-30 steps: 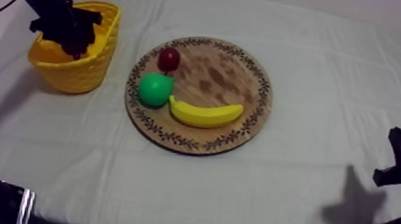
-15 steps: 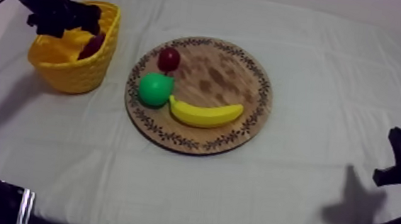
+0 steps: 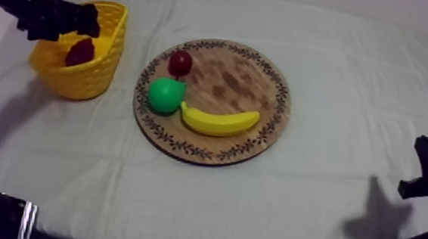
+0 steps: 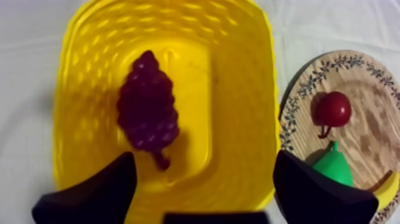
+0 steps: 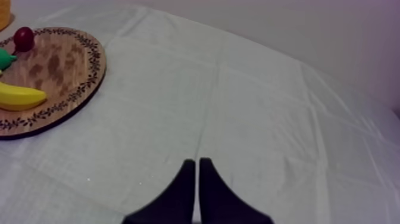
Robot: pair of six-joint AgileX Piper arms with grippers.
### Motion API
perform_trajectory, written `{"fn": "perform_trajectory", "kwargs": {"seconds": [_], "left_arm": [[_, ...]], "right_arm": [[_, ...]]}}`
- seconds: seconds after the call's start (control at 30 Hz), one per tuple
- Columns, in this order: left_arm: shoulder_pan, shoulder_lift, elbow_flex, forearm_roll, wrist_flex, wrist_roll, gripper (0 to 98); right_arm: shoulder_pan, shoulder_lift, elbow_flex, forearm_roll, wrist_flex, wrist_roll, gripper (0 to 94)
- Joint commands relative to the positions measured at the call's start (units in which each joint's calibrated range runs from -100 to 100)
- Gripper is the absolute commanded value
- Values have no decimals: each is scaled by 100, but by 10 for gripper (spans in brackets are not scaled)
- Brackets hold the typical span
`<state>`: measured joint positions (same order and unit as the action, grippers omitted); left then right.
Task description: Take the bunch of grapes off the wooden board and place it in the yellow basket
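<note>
Inside the yellow basket (image 3: 88, 83), at 10 o'clock from the wooden board (image 3: 247, 83), lies the bunch of grapes (image 4: 146, 110). Left gripper (image 4: 205, 158) hangs over it, fingers spread, empty. Right gripper (image 5: 196, 167) is low over the cloth (image 5: 256, 107), fingers pressed together. Pear (image 3: 165, 95), banana (image 3: 218, 121), small red fruit (image 3: 180, 63) on the board.

Soft overhead light; dim corners; diffuse dark shadows on cloth (image 3: 307, 207).

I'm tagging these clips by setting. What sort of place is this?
Probably a robot lab or test bench, not a kitchen: a table under plain cloth, a toy banana on a wooden board, and the left gripper open over a yellow basket holding the bunch of grapes.
</note>
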<state>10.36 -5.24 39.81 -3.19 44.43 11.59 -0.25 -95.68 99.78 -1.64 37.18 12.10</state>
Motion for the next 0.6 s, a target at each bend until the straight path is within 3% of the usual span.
{"fn": "perform_trajectory", "kwargs": {"seconds": [0.0,0.3,0.57], "left_arm": [[-16,-587,296,-9,-2,24,824],[-226,-2555,1567,-17,2,65,670],[-464,-4527,2861,-37,-7,-61,329]], "right_arm": [[-5,0,-1,0,0,9,5],[-5,0,-1,0,0,9,5],[-5,0,-1,0,0,9,5]]}}
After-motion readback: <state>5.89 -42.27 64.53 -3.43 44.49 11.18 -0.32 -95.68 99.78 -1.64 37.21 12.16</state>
